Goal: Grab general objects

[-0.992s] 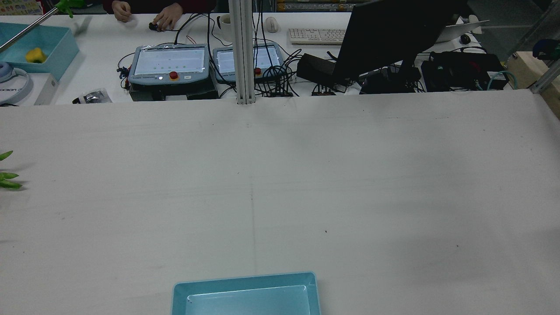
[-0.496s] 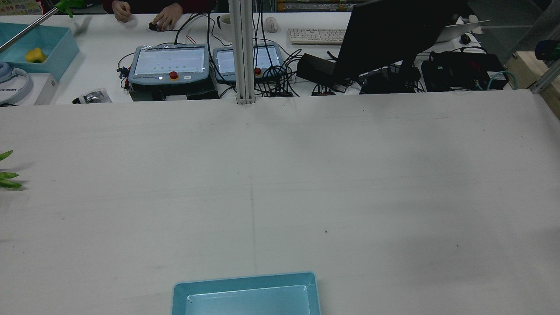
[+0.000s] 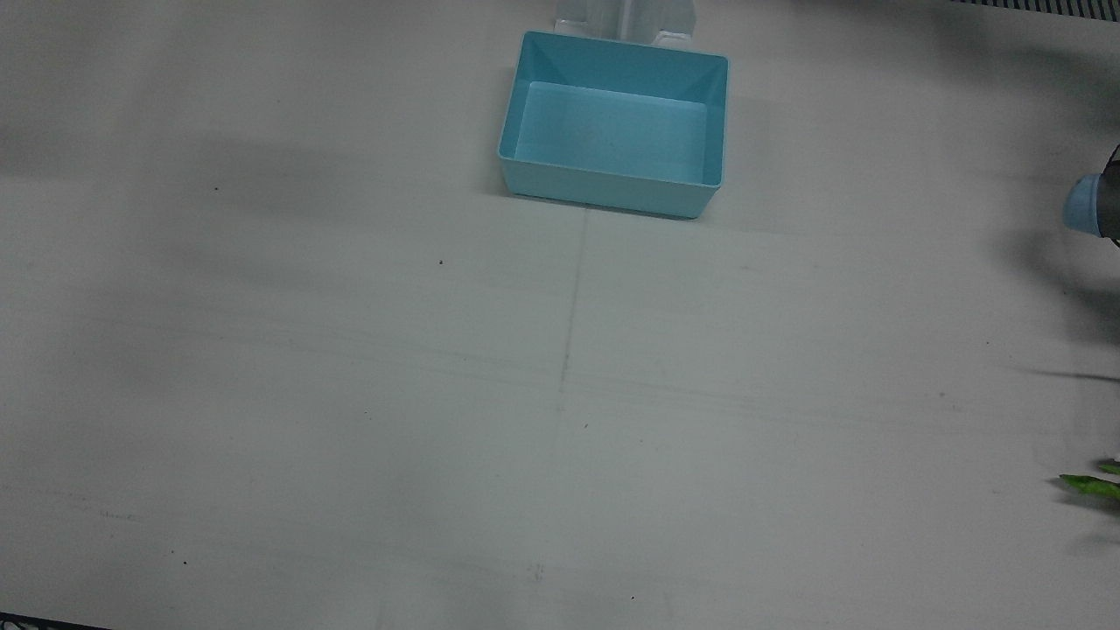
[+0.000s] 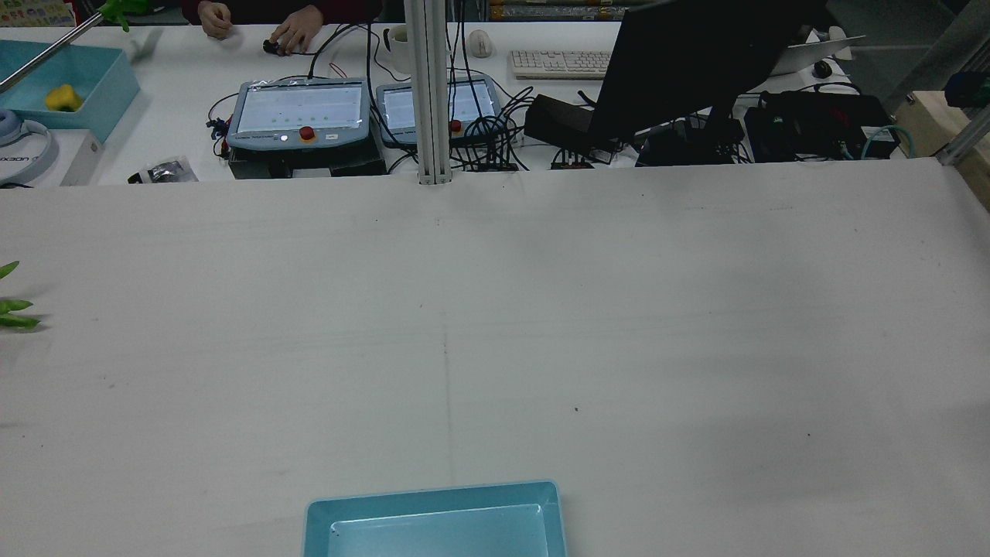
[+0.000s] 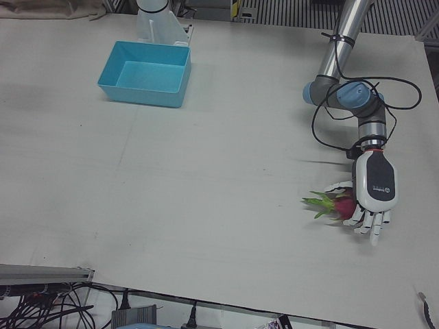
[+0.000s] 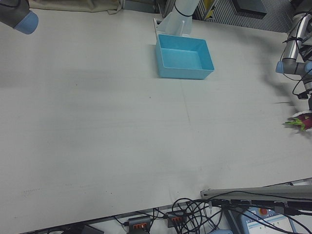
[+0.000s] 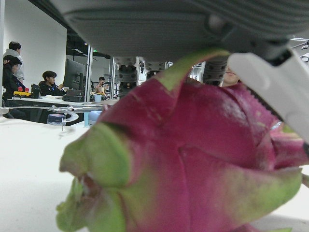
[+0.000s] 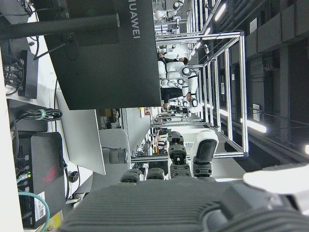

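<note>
A pink dragon fruit (image 5: 341, 205) with green leaf tips lies near the table's edge on my left side. My left hand (image 5: 372, 195) is over it with its fingers curled around it. In the left hand view the fruit (image 7: 193, 159) fills the picture right under the palm (image 7: 169, 24). Only its green tips show in the rear view (image 4: 15, 305) and the front view (image 3: 1089, 484). It also shows in the right-front view (image 6: 304, 120). My right hand (image 8: 183, 203) shows only in its own view, held up, fingers apart and holding nothing.
A light blue bin (image 5: 140, 96) stands empty near the arms' pedestals, also seen in the front view (image 3: 604, 194). My left arm's elbow (image 3: 1089, 206) hangs over the table's side. Beyond the far edge are teach pendants (image 4: 298, 112), cables and a monitor (image 4: 696, 62).
In the rear view the fruit's green tips have shifted slightly up and toward the left edge. My left hand's fingers have closed further.
</note>
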Available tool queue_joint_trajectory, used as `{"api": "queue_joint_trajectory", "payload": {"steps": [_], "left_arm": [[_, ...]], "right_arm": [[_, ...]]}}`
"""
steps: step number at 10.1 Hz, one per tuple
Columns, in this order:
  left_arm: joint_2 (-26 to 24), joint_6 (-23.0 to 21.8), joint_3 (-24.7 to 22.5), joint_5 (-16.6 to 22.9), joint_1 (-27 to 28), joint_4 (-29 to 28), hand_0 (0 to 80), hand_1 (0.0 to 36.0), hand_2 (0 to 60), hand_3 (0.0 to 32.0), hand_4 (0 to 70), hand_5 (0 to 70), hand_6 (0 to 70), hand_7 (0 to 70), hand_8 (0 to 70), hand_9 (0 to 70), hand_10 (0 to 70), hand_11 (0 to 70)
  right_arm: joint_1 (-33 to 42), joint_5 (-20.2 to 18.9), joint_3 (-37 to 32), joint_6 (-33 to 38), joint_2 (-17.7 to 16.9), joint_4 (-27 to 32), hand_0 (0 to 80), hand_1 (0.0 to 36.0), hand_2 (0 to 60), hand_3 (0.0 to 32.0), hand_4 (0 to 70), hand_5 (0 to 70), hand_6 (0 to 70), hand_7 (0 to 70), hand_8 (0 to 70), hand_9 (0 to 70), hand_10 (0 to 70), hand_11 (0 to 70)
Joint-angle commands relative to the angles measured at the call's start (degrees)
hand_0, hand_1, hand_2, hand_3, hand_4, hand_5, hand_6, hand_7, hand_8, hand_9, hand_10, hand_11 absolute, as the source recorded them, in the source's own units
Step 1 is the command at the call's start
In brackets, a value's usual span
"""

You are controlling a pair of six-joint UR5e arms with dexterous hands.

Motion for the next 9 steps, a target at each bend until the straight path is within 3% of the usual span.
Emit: {"api": "queue_joint_trajectory", "payload": {"steps": [1, 2, 3, 4, 5, 7, 8, 9], "left_arm": [[-0.1, 2.4, -0.1, -0.1, 0.6, 0.1, 50.0, 14.4, 15.7, 0.0, 34.3, 23.1, 23.9, 30.8, 17.1, 5.4, 31.5, 45.5], [-0.1, 2.6, -0.1, -0.1, 0.8, 0.1, 50.0, 14.4, 17.0, 0.0, 36.6, 24.8, 25.5, 33.7, 18.4, 7.5, 33.2, 47.6], [-0.2, 2.6, -0.1, -1.5, 1.0, 0.4, 50.2, 15.5, 16.3, 0.0, 30.8, 19.9, 20.5, 29.1, 14.7, 4.5, 27.2, 40.0], [-0.3, 2.5, -0.1, -2.2, 1.5, 1.1, 50.6, 17.7, 17.0, 0.0, 24.4, 15.2, 13.7, 23.3, 7.9, 3.2, 16.6, 25.2], [-0.4, 2.5, -0.2, -2.2, 1.9, 1.4, 50.4, 18.8, 21.8, 0.0, 25.1, 15.7, 13.5, 23.5, 7.0, 3.3, 16.6, 25.1], [-0.6, 2.6, -0.1, -2.3, 2.1, 1.6, 48.3, 19.4, 42.1, 0.0, 32.1, 25.4, 21.4, 35.9, 15.9, 6.3, 33.9, 48.8], [-0.6, 2.6, -0.1, -2.9, 2.1, 1.6, 46.8, 20.3, 59.0, 0.0, 39.2, 32.7, 23.8, 41.1, 20.9, 12.8, 43.9, 62.1], [-0.6, 2.6, -0.1, -3.7, 2.1, 1.8, 46.3, 19.7, 60.0, 0.0, 49.6, 36.5, 27.3, 44.8, 24.3, 17.3, 49.2, 69.6]], "right_arm": [[0.0, 0.0, 0.0, 0.0, 0.0, 0.0, 0.0, 0.0, 0.0, 0.0, 0.0, 0.0, 0.0, 0.0, 0.0, 0.0, 0.0, 0.0], [0.0, 0.0, 0.0, 0.0, 0.0, 0.0, 0.0, 0.0, 0.0, 0.0, 0.0, 0.0, 0.0, 0.0, 0.0, 0.0, 0.0, 0.0], [0.0, 0.0, 0.0, 0.0, 0.0, 0.0, 0.0, 0.0, 0.0, 0.0, 0.0, 0.0, 0.0, 0.0, 0.0, 0.0, 0.0, 0.0], [0.0, 0.0, 0.1, 0.0, 0.0, 0.0, 0.0, 0.0, 0.0, 0.0, 0.0, 0.0, 0.0, 0.0, 0.0, 0.0, 0.0, 0.0], [0.0, 0.0, 0.1, 0.0, 0.0, 0.0, 0.0, 0.0, 0.0, 0.0, 0.0, 0.0, 0.0, 0.0, 0.0, 0.0, 0.0, 0.0], [0.0, 0.0, 0.0, 0.0, 0.0, 0.0, 0.0, 0.0, 0.0, 0.0, 0.0, 0.0, 0.0, 0.0, 0.0, 0.0, 0.0, 0.0], [0.0, 0.0, 0.0, 0.0, 0.0, 0.0, 0.0, 0.0, 0.0, 0.0, 0.0, 0.0, 0.0, 0.0, 0.0, 0.0, 0.0, 0.0], [0.0, 0.0, 0.0, 0.0, 0.0, 0.0, 0.0, 0.0, 0.0, 0.0, 0.0, 0.0, 0.0, 0.0, 0.0, 0.0, 0.0, 0.0]]}}
